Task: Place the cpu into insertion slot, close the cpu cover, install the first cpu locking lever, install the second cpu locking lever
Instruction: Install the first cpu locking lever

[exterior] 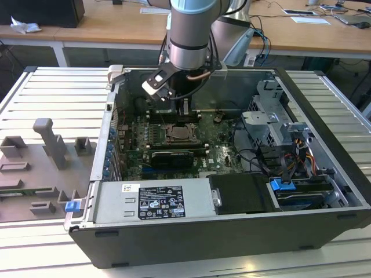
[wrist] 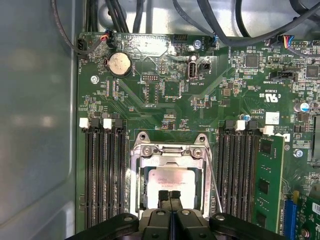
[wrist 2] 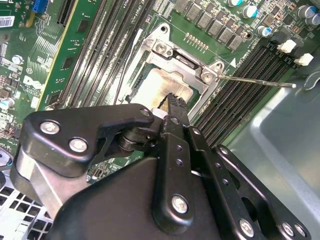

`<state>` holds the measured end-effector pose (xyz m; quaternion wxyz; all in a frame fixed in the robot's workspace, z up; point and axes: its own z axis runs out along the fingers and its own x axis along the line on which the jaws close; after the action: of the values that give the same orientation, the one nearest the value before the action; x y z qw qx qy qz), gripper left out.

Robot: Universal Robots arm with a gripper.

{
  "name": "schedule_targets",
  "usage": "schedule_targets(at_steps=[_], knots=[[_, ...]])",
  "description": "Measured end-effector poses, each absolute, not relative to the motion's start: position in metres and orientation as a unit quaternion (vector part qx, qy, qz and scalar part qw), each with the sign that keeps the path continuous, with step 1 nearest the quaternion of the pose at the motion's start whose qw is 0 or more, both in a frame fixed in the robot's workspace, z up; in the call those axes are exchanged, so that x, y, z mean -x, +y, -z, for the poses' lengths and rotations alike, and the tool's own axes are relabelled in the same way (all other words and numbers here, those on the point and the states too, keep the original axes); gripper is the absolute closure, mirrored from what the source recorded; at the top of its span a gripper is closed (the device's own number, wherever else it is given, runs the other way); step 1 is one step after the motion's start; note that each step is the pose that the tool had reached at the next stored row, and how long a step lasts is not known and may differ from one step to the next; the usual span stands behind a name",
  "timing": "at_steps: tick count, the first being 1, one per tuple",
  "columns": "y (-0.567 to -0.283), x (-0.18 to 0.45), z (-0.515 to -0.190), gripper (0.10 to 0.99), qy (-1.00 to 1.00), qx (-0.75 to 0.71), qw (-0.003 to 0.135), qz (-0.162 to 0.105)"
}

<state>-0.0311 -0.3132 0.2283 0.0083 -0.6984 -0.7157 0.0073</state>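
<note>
gripper (wrist: 170, 196): fingers pressed together, gripping nothing | tips directly over the cpu (wrist: 169, 179) | cpu lies flat in insertion slot (wrist: 135, 175), cpu cover (wrist: 172, 152) apparently down around it | thin locking lever (wrist: 214, 182) runs lengthwise along the socket's side, just beside the tips, seemingly unlatched

Work surface: ribbed silvery metal table (exterior: 52, 87), slats running across. An open dark computer case (exterior: 232, 237) lies on its side on the table, taking the middle and the exterior view's right. Bare slats show past it on both sides. On the exterior view's left, just beside the case, a grey fixture plate (exterior: 23, 185) lies flat, with moulded blocks and an upright T-shaped post (exterior: 49, 139). A small blue part (exterior: 72, 205) sits at the plate's edge, near the case corner.
</note>
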Motion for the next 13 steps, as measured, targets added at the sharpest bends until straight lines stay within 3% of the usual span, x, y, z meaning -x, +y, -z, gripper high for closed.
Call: schedule_targets(at_steps=[13], knots=[[-0.3132, 0.0310, -0.2318, 0.980, -0.716, 0.698, 0.009, -0.007]])
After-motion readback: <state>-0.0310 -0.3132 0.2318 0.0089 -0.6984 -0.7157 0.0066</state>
